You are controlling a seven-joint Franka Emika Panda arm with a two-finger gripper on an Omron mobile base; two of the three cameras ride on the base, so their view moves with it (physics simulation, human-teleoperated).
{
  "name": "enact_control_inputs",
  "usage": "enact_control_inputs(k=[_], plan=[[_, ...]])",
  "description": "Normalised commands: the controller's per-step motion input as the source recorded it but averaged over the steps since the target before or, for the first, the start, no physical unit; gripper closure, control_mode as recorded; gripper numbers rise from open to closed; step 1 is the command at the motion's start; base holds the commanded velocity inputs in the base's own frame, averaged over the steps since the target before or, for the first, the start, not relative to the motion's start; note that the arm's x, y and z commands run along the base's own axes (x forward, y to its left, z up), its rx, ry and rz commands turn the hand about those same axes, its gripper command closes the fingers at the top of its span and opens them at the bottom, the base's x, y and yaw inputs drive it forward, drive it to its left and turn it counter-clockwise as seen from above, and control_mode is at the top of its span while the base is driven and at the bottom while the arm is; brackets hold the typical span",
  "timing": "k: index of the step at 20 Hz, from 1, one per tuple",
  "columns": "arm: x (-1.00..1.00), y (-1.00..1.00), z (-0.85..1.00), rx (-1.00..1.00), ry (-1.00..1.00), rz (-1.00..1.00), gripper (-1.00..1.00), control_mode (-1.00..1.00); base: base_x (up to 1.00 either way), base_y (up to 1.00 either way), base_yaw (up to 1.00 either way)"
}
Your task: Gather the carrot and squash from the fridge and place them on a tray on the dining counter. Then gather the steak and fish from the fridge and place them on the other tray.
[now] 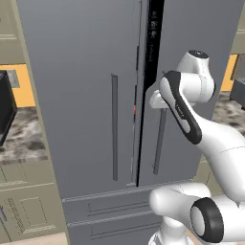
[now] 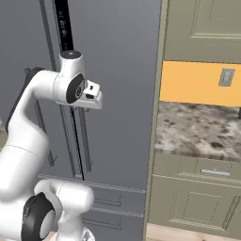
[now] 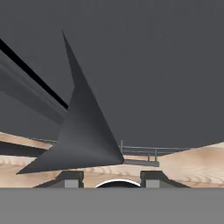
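Grey fridge (image 1: 95,95) doors hide the food; the end effector (image 3: 108,177) grip state is unclear.

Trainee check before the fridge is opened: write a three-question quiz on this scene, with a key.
1. True or false: the fridge has drawers below its two doors.
2. The jaws are nearest which part? A) the left door's handle B) the right door's handle C) a cabinet drawer
3. Fill in: the wall strip above the stone counter is coloured ___.
Key: 1 true; 2 B; 3 orange.
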Motion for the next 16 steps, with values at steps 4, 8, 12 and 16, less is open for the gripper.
enact_control_inputs(k=[4,8,12,16], plan=[[-0.01,0.0,0.0,0.0,0.0,0.0,-1.0,1.0,-0.01,0.21,0.0],[0.0,0.0,0.0,0.0,0.0,0.0,-1.0,1.0,0.0,0.55,0.0],[0.0,0.0,0.0,0.0,0.0,0.0,-1.0,1.0,-0.13,0.35,-0.01],[0.0,0.0,0.0,0.0,0.0,0.0,-1.0,1.0,-0.09,0.3,0.0]])
